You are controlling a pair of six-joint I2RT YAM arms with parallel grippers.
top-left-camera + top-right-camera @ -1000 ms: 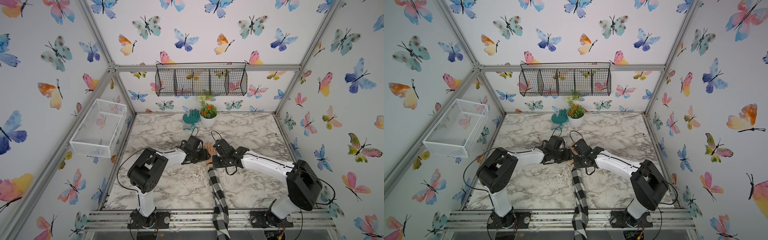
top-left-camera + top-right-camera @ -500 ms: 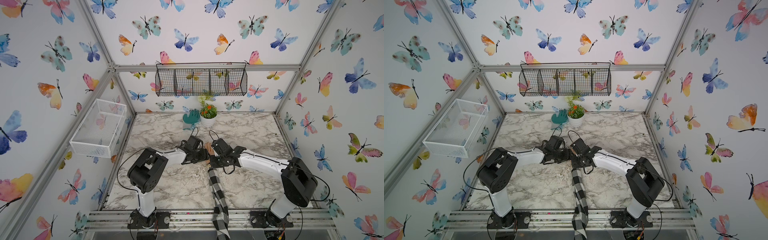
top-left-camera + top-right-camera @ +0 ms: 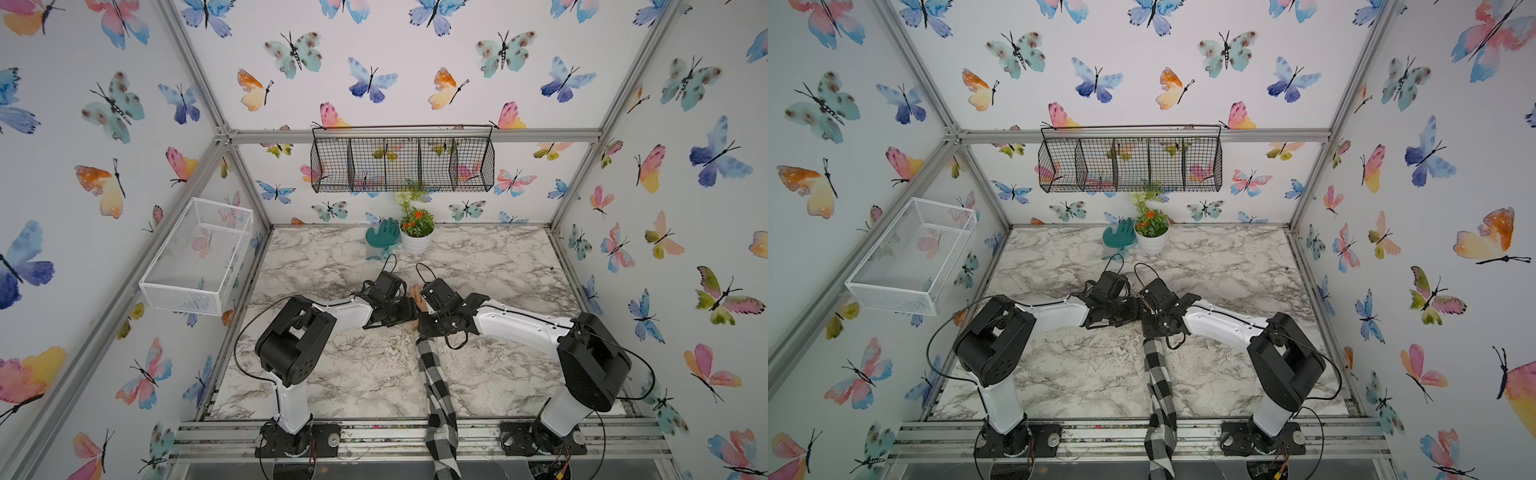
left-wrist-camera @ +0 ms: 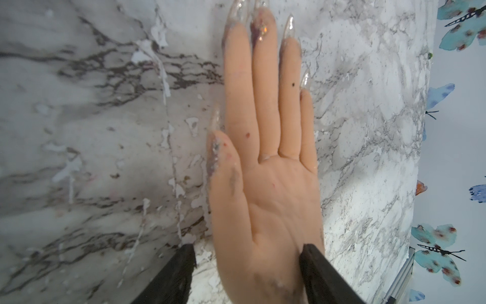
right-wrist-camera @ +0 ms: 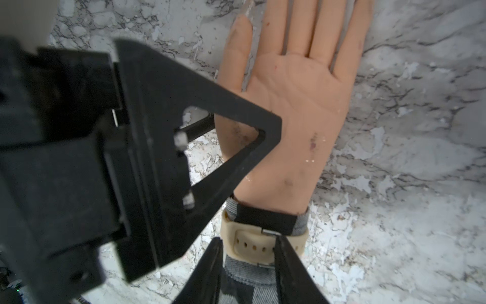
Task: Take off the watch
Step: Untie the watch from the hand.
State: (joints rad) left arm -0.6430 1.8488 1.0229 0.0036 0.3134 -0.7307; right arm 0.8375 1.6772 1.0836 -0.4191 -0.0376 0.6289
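Observation:
A mannequin hand (image 4: 265,189) lies palm up on the marble table, its arm in a black-and-white checked sleeve (image 3: 434,374). The watch shows only as a beige strap (image 5: 252,246) with holes and a metal buckle, wrapped round the wrist over the sleeve; its case is hidden. My right gripper (image 5: 248,250) is open, its fingertips on either side of the strap's underside stretch. My left gripper (image 4: 247,263) is open and straddles the heel of the hand: one finger (image 4: 313,263) touches the hand's edge, the other stands clear. In both top views the two grippers meet over the hand (image 3: 414,293).
A potted plant (image 3: 417,232) and a teal glove (image 3: 382,239) stand at the table's back edge. A black wire basket (image 3: 403,164) hangs on the back wall and a white mesh basket (image 3: 199,253) on the left wall.
My right arm has slid in towards the hand and wrist. The left arm has stayed where it was.

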